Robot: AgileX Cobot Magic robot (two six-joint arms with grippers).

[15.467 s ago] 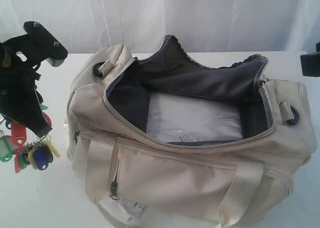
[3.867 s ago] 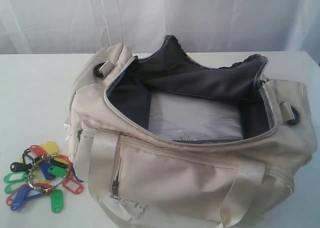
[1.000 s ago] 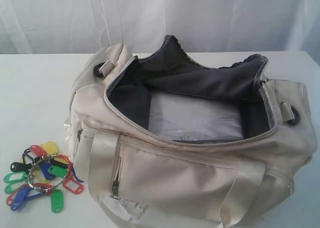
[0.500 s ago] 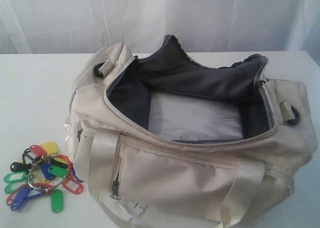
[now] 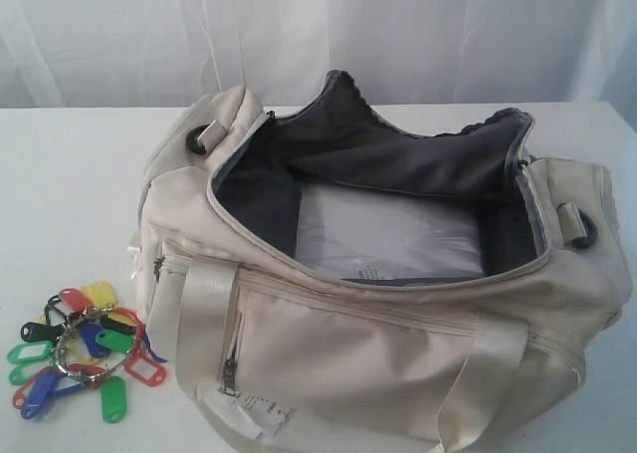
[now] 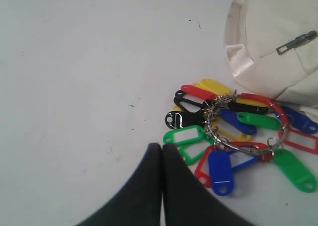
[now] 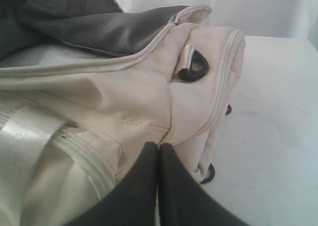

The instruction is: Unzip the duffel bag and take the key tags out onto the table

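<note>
The cream-white duffel bag [image 5: 398, 324] lies on the white table [image 5: 70, 194] with its top zipper wide open, showing dark grey lining and a pale sheet inside. The key tags [image 5: 80, 353], red, green, blue, yellow and black on metal rings, lie loose on the table by the bag's left end. Neither gripper shows in the exterior view. My left gripper [image 6: 161, 146] is shut and empty, just short of the key tags [image 6: 238, 131]. My right gripper [image 7: 159, 146] is shut and empty, near the duffel bag [image 7: 124, 97] at its right end.
A white curtain [image 5: 318, 35] hangs behind the table. A white paper label [image 5: 261, 413] hangs off the bag's front near a small grey side-pocket zipper. Black D-rings [image 7: 195, 67] sit at the bag's ends. Bare tabletop [image 6: 74, 87] stretches left of the tags.
Since 15.5 s ago the left gripper has set the key tags down on the table and left the exterior view. Over the last second nothing has moved.
</note>
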